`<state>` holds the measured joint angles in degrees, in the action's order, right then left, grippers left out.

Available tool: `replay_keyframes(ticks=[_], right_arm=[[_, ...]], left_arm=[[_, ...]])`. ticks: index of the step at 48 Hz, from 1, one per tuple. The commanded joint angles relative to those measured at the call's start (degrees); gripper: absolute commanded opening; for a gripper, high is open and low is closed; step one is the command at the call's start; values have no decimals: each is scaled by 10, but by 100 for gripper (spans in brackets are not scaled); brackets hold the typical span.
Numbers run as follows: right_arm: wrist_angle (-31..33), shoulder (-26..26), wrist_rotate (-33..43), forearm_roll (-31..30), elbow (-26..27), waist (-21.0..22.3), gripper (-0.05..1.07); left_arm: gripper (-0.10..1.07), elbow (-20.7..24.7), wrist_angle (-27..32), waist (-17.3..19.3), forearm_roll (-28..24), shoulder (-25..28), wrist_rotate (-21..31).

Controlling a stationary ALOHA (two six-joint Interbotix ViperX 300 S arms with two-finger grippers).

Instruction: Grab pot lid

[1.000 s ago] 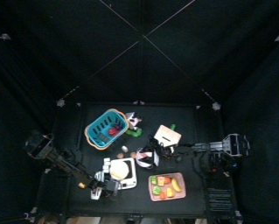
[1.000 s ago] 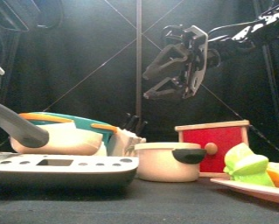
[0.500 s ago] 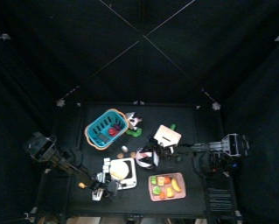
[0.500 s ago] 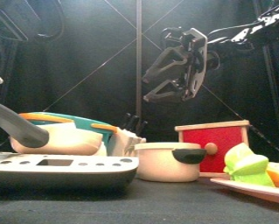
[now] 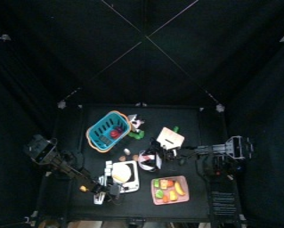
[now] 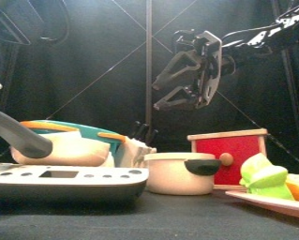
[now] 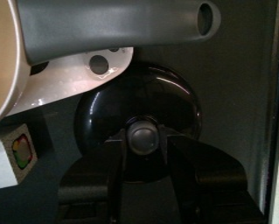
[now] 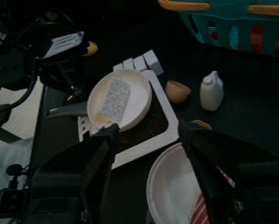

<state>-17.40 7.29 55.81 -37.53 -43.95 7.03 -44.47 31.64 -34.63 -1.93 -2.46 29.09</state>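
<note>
Directly under the left gripper [image 7: 142, 144], the pot lid [image 7: 139, 109] lies flat on the table beside a grey pan handle [image 7: 118, 26]; jaws part-open astride its centre knob [image 7: 142, 136]. Lid looks rigid, light, glossy-slick: grip the knob, not the rim. Right gripper [image 6: 186, 70] hangs open, empty

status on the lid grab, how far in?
Done: the left gripper is lined up over the pot lid, jaws either side of its knob. In hand: closing on the knob. Left: clamp and lift. The right gripper hangs open above the table.
</note>
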Motion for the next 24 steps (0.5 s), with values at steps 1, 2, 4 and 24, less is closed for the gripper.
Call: replay_keyframes(ticks=[1, 2, 4, 24], right_arm=[[-2, 9, 0, 2, 8, 3, 90], [-2, 9, 0, 3, 8, 3, 90], [-2, 9, 0, 3, 8, 3, 90], [-2, 10, 0, 2, 7, 3, 90]], left_arm=[[59, 5, 1, -2, 20, -14, 1], [59, 5, 1, -1, 25, -17, 0], [59, 4, 1, -1, 30, -21, 0], [59, -4, 30, -1, 33, -63, 2]])
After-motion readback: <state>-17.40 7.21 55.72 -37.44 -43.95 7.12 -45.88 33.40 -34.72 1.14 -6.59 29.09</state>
